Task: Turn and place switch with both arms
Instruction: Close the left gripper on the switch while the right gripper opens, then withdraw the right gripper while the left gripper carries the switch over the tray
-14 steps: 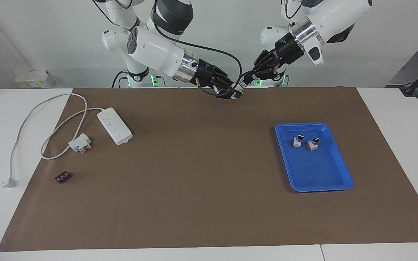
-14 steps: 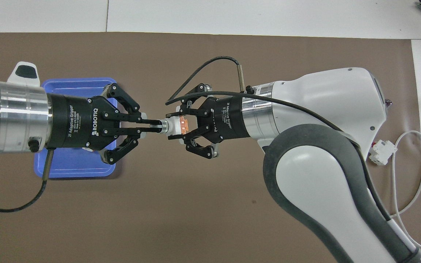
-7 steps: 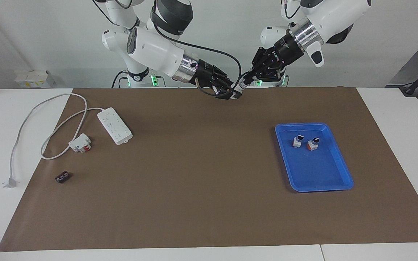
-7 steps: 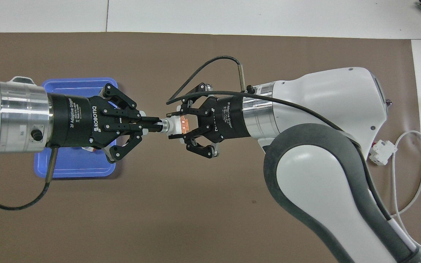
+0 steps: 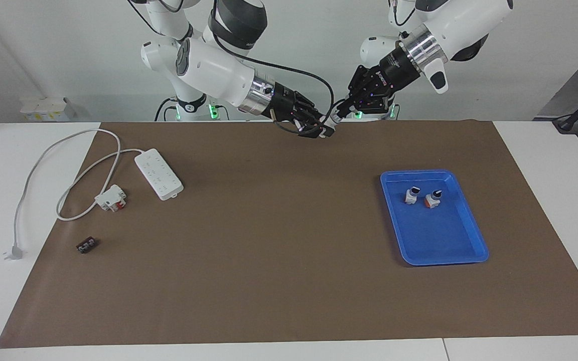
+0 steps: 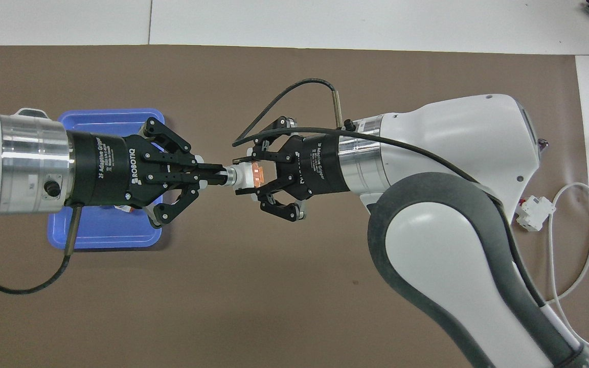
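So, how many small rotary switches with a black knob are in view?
3. One orange-and-white switch is held in the air between the left gripper and right gripper; two stand in the blue plastic tray: one all-white, one orange-based.

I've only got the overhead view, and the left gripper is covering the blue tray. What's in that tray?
Observer: Two small switches stand side by side in the blue tray: an all-white switch and an orange-block switch.
Operator: Is the held switch touching the mat?
Observer: No. In the facing view the held switch is up in the air over the mat, at its edge nearest the robots. The right gripper is shut on its body and the left gripper on its knob.
Operator: Anything under the right arm?
Observer: A white power strip lies on the mat there.
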Robot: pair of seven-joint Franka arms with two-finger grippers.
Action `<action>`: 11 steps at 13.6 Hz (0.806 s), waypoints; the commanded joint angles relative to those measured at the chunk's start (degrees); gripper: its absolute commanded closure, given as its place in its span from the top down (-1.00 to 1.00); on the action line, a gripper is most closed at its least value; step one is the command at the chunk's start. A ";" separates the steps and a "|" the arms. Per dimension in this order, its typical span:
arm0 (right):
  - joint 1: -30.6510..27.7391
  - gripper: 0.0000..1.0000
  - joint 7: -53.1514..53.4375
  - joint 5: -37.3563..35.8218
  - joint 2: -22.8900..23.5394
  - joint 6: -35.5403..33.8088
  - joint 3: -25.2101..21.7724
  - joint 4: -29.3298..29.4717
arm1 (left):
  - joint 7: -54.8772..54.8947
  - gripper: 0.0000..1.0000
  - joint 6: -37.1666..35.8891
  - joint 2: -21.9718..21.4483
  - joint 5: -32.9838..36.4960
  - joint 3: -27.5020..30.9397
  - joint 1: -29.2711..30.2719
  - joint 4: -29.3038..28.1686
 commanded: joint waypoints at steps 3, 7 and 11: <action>0.72 1.00 -2.46 -7.03 -2.19 -5.30 1.16 -1.08 | -1.48 -1.00 3.52 -0.38 -1.51 -0.16 -0.74 -0.14; -0.42 1.00 -3.77 -15.28 -4.91 -6.02 0.63 -0.99 | 0.53 -1.00 3.70 -0.38 -0.90 -0.07 -0.57 -0.41; -3.93 1.00 -12.73 -22.95 -6.67 -8.91 0.63 -0.73 | 3.95 -1.00 3.87 -1.08 5.41 -0.07 -0.39 -2.43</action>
